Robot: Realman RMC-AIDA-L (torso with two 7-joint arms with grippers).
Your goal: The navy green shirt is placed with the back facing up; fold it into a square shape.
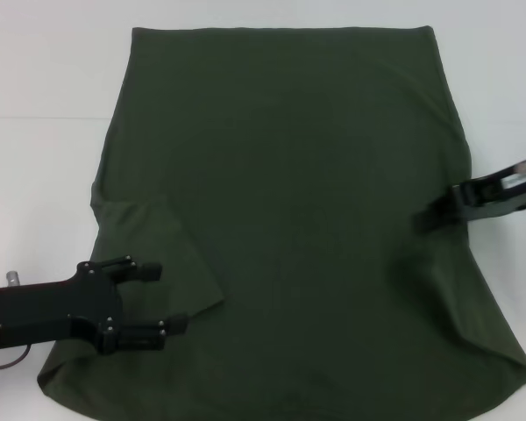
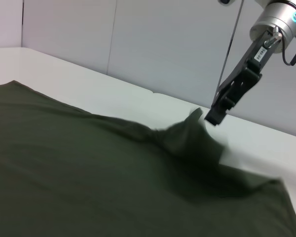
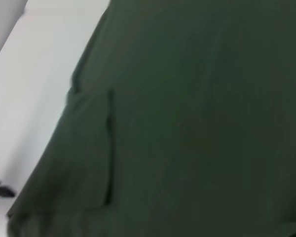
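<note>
The navy green shirt [image 1: 289, 193] lies spread over the white table, its left sleeve [image 1: 153, 246] folded inward onto the body. My left gripper [image 1: 164, 299] hovers open over the shirt's near left part, just below that sleeve, with nothing between its fingers. At the shirt's right edge, my right gripper [image 1: 425, 220] is shut on a pinch of fabric. In the left wrist view the right gripper [image 2: 213, 117] holds the cloth up in a small peak [image 2: 193, 129]. The right wrist view is filled by the shirt [image 3: 197, 123] and its folded sleeve [image 3: 86, 153].
Bare white table [image 1: 44, 167] surrounds the shirt on the left, right and far sides. A grey wall [image 2: 163, 44] stands behind the table's far edge in the left wrist view.
</note>
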